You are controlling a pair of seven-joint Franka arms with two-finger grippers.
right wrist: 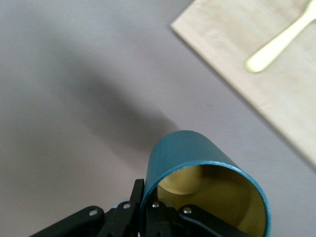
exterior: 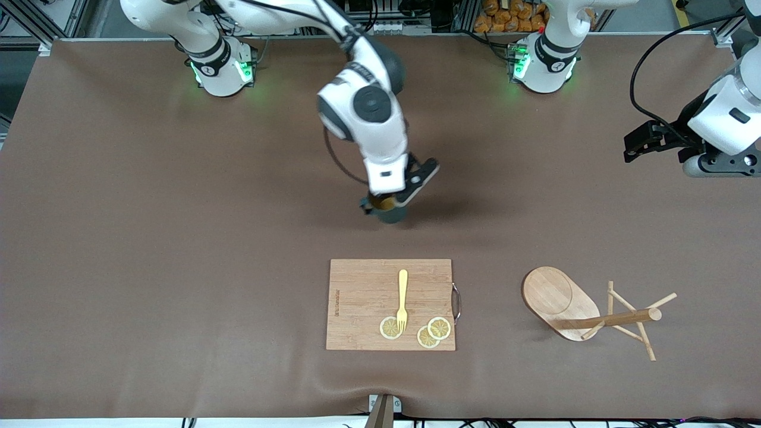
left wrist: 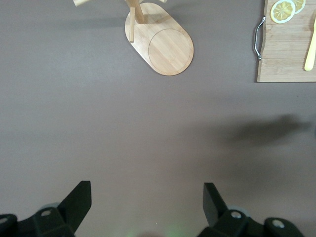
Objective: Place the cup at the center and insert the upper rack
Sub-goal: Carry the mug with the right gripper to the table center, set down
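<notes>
Brown cloth covers the surface; we see the right end effector [exterior: 387,202] clamped on the cup [exterior: 389,210] over its middle, seemingly not yet released. Near the spread, waiting left end effector [left wrist: 143,207], the upper rack [exterior: 585,309] stands upright, untouched.

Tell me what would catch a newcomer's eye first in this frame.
The right gripper, shut on the teal cup, hangs over the middle of the table, farther from the front camera than the cutting board. Next comes the mug tree, standing upright on its base toward the left arm's end of the table. The left gripper waits open above bare cloth.
</notes>
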